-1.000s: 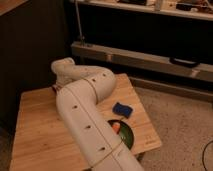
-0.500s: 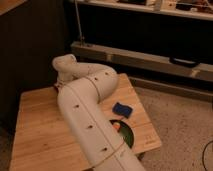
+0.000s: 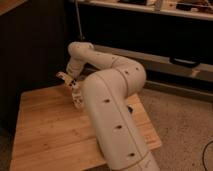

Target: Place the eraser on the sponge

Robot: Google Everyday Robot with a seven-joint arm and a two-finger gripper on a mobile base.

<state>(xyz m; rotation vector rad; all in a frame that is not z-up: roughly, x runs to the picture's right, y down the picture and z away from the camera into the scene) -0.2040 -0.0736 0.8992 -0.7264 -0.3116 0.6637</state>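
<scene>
Filling the middle of the frame, the robot's white arm (image 3: 114,112) rises from the bottom edge, bends at a thick elbow and doubles back toward the far left corner of a light wooden counter (image 3: 45,135). The counter sits on a speckled floor (image 3: 185,120) in front of dark shelving (image 3: 150,30) that runs across the back of the room, with a pale shelf board along the top. A thin dark cable (image 3: 207,150) curls over the floor at the lower right. The gripper (image 3: 75,94) hangs clear of the rear part of the counter, above a small white bottle that stands on the wood just beside the arm's big lower segment. Whether it is spread or pressed together cannot be told from this angle, nor whether it holds or touches anything. A pale tan piece (image 3: 63,76) juts toward the picture's left just above the bottle, near the wrist. The eraser and the sponge cannot be made out; the arm's bulk covers much of the counter's right half. A small dark shape (image 3: 131,109) shows on the counter at the right edge of the arm, too little of it visible to say what it is.
</scene>
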